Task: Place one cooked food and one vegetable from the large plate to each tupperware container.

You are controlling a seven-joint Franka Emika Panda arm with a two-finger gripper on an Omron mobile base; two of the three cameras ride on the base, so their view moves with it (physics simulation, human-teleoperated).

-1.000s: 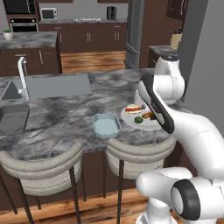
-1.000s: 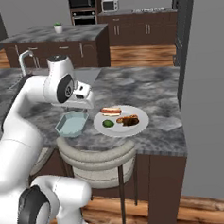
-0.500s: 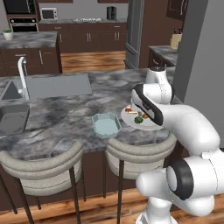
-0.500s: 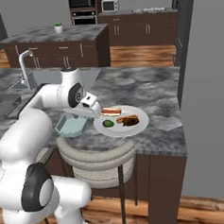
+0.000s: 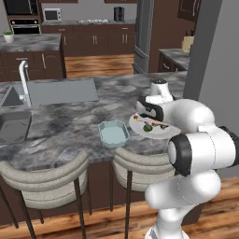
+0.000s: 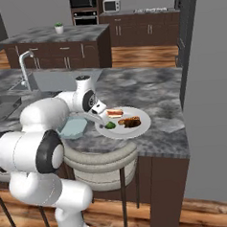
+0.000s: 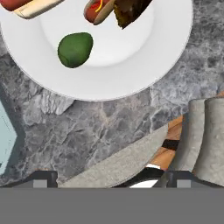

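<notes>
From where I stand, the gripper (image 6: pixel 103 119) hangs over the near rim of the large white plate (image 7: pixel 144 70), its fingers spread wide apart and holding nothing. The dark green vegetable (image 7: pixel 75 49) lies ahead of the fingertips and a little left, near the plate's edge. The sausage in its bun (image 7: pixel 97 9) sits farther ahead. The pale blue-green tub (image 5: pixel 114 133) waits just beside the plate, to the gripper's left.

I see the large white plate (image 7: pixel 131 74) flat on the marble counter. On it lie a dark green round vegetable (image 7: pixel 75 48), a sausage in a pale bun (image 7: pixel 98 9) and a brown piece (image 7: pixel 131 11). The blue-green octagonal tub (image 5: pixel 113 133) stands just beside the plate.
</notes>
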